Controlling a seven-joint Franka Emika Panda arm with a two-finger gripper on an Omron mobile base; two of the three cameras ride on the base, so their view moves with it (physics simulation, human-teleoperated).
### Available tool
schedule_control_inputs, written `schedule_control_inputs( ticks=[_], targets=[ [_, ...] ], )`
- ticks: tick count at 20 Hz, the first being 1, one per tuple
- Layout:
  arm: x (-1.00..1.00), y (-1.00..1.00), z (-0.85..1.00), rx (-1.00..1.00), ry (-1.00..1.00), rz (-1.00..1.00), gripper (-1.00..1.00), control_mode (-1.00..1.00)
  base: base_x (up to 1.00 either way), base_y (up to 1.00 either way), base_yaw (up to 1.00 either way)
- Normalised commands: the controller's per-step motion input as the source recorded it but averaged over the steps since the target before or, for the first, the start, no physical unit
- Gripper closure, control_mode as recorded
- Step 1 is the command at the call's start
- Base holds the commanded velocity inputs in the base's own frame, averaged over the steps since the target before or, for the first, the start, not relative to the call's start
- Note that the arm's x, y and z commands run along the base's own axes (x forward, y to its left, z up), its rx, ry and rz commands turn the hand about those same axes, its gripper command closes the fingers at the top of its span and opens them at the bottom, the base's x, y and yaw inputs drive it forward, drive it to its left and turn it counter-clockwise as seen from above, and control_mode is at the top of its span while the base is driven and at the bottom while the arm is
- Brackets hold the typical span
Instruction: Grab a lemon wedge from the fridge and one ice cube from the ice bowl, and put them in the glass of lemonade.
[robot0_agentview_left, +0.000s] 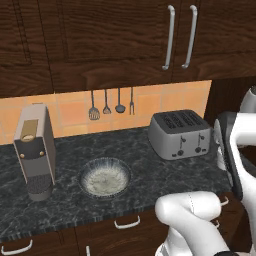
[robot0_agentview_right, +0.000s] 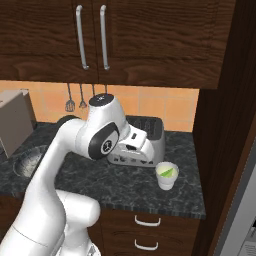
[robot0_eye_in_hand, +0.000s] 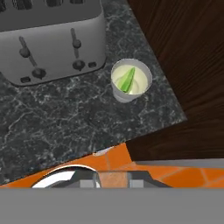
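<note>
The counter (robot0_agentview_left: 165, 180) is seen from behind-left and behind-right by the two base views, both angled forward and down. The toaster (robot0_agentview_left: 181, 133) is shared by all three views. The hand view is aimed down at the glass of lemonade (robot0_eye_in_hand: 130, 80), much closer in.

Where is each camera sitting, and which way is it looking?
Left base view: behind the arm on its left, looking forward and down at the counter, with the ice bowl, toaster and coffee machine; white arm links at lower right.
Right base view: behind on its right, same counter, with the glass of lemonade; the arm rises from lower left.
Hand view: on the hand, looking down at the glass and toaster.
Shared: all three show the toaster; right base and hand views share the glass with a green piece in it.
</note>
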Motion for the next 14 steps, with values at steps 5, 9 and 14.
schedule_control_inputs(
  ticks=[5,9,14],
  targets=[
    [0.65,-0.32,-0.28,0.02,0.08,-0.01,1.0,-1.0,0.0,0.0,0.0],
    [0.37,-0.71,-0.39,0.13,0.13,0.0,1.0,-1.0,0.0,0.0,0.0],
    [0.06,-0.31,-0.12,0.0,0.03,0.05,1.0,-1.0,0.0,0.0,0.0]
  ],
)
